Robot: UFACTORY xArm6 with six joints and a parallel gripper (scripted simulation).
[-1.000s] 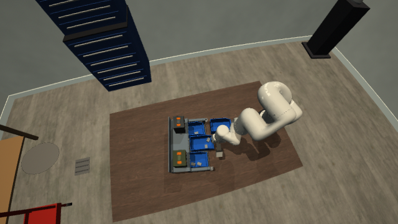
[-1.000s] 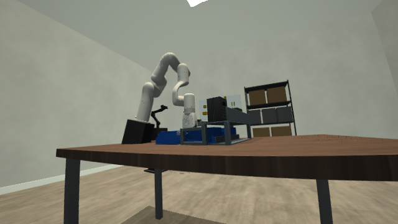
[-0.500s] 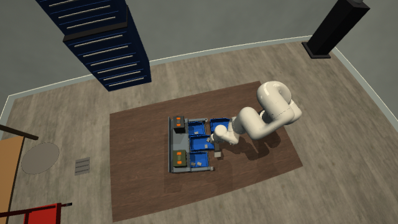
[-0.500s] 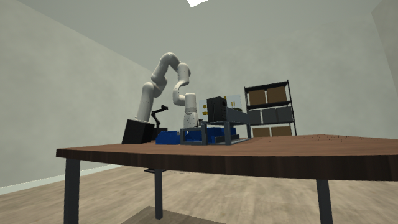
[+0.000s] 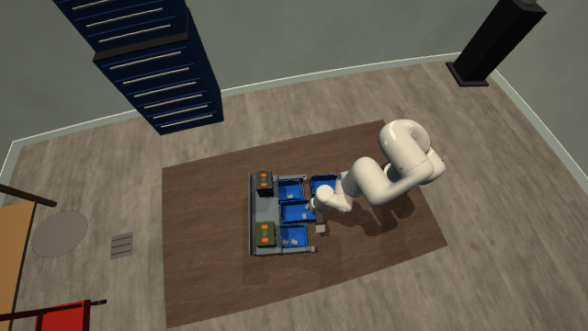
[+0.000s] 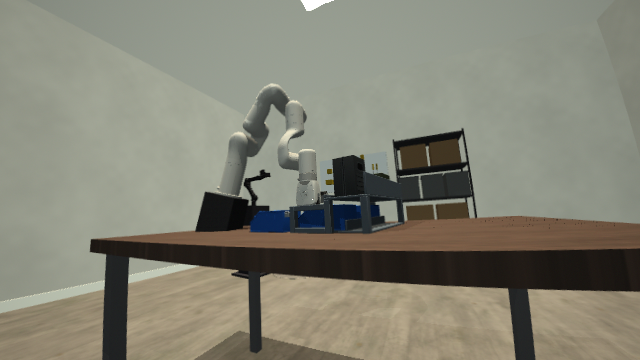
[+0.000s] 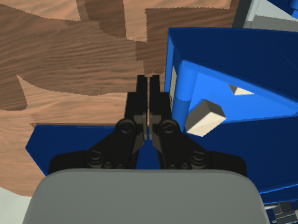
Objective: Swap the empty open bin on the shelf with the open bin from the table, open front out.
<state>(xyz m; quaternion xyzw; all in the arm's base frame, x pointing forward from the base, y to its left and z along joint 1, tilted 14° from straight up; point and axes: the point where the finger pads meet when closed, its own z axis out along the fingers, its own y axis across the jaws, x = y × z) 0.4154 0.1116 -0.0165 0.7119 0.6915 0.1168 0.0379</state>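
A grey shelf (image 5: 280,213) on the brown table holds three blue open bins side by side. The middle bin (image 5: 296,211) has small parts in it and its front end reaches out farther than the other two. A fourth blue bin (image 5: 323,183) stands on the table by the shelf's far end; I see no parts in it. My gripper (image 5: 313,208) points down at the middle bin's front. In the wrist view the fingers are shut with nothing between them, just beside the wall of a blue bin (image 7: 226,106) that holds a tan part.
Two dark boxes with orange marks (image 5: 264,181) (image 5: 265,233) sit on the shelf's upper board behind the bins. A small grey block before the shelf is part of my gripper. The arm's base (image 5: 409,156) stands at the table's right side.
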